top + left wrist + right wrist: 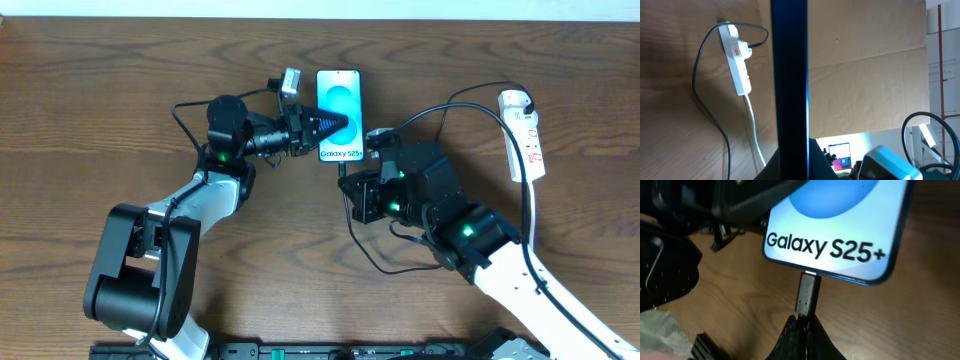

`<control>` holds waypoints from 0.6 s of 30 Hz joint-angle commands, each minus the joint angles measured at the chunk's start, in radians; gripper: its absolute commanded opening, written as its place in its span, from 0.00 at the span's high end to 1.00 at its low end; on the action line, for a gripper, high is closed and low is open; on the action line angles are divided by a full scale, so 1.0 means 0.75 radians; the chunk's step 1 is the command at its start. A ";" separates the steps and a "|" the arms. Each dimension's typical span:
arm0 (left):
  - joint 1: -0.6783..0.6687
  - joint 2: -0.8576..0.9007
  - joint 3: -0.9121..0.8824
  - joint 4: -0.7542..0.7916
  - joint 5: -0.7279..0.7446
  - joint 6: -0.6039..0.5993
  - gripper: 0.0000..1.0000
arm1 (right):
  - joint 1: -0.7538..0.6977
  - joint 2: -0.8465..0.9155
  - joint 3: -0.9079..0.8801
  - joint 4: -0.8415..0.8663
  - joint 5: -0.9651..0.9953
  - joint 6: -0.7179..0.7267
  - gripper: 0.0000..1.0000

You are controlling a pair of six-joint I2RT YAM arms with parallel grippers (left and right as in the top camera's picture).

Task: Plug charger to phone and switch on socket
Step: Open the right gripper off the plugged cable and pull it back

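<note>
Fingers (786, 338) of the right gripper (801, 324) are pinched on the charger (807, 295), its tip at the port in the bottom edge of the phone (840, 225); we cannot tell how deep it sits. The left gripper (325, 125) clamps the phone across its screen. Risks, as we judge them: a skewed push jams the tip, or the phone slips. The socket (525, 135) lies well apart. Brown wooden table (100, 80); cardboard panel (865, 75) beyond.

Left pincer (335, 125) over phone (339, 92)
</note>
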 commanded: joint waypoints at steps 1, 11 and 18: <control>-0.064 -0.019 -0.051 0.009 0.273 0.021 0.93 | -0.073 -0.005 0.046 0.099 0.163 -0.003 0.97; -0.062 -0.019 -0.051 0.029 0.215 0.028 0.93 | -0.096 -0.019 0.046 0.003 0.122 0.021 0.84; -0.062 -0.019 -0.051 0.033 0.091 0.292 0.93 | -0.096 -0.208 0.046 -0.242 0.123 -0.047 0.62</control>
